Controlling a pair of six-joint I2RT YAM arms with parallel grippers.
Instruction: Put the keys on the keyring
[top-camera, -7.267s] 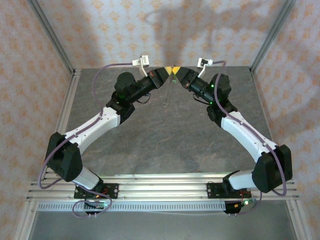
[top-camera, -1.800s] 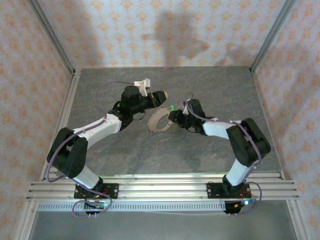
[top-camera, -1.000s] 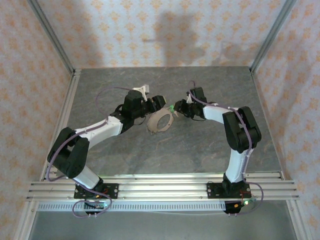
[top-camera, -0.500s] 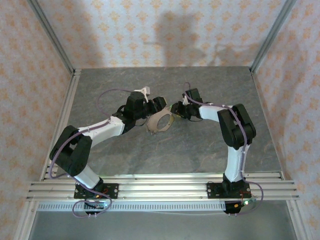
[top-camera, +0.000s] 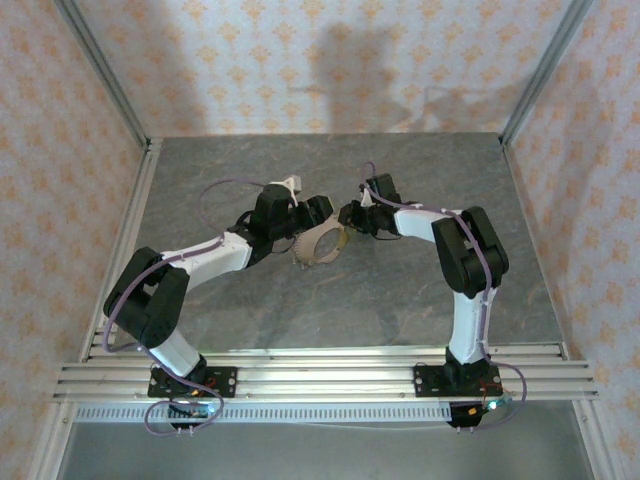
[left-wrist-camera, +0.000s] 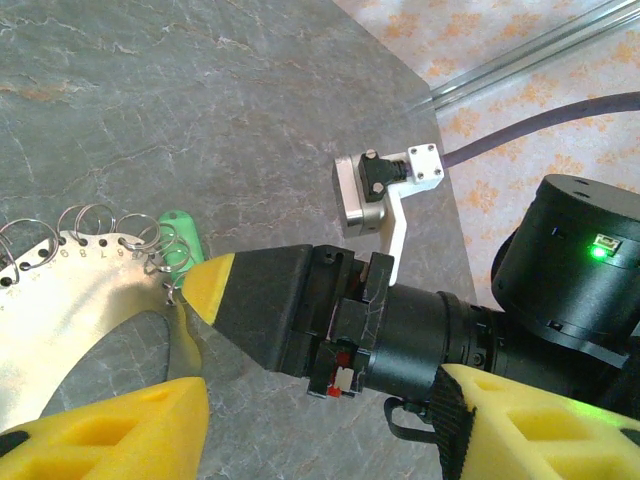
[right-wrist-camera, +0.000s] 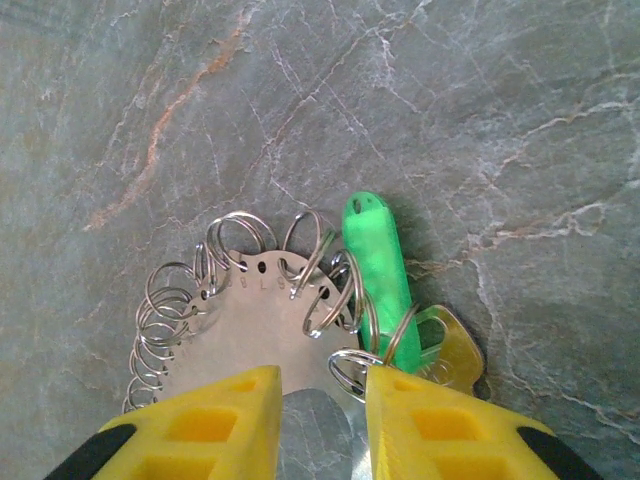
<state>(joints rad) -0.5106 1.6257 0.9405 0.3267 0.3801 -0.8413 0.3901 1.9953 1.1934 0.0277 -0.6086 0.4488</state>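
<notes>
The keyring (right-wrist-camera: 255, 310) is a flat grey metal loop with several small split rings round its rim, lying on the table (top-camera: 303, 247). The key's green plastic head (right-wrist-camera: 375, 255) rests against that rim, with a split ring round it and a pale brassy metal piece (right-wrist-camera: 455, 350) beside it. My right gripper (right-wrist-camera: 322, 390) hovers over the loop's rim with a narrow gap between its yellow fingers and nothing pinched. From the left wrist I see the loop (left-wrist-camera: 60, 300), the green head (left-wrist-camera: 180, 235) and the right gripper's black body. My left gripper (left-wrist-camera: 320, 405) stands part open above the loop's back rim.
Both arms meet at the middle of the grey stone-patterned table (top-camera: 400, 300). Aluminium posts and patterned walls close in the back and sides. A rail (top-camera: 320, 370) runs along the near edge by the arm bases.
My right gripper has slid left onto the loop's rim and its jaws have narrowed. It now covers the green head in the top view. The left gripper has come down and partly opened.
</notes>
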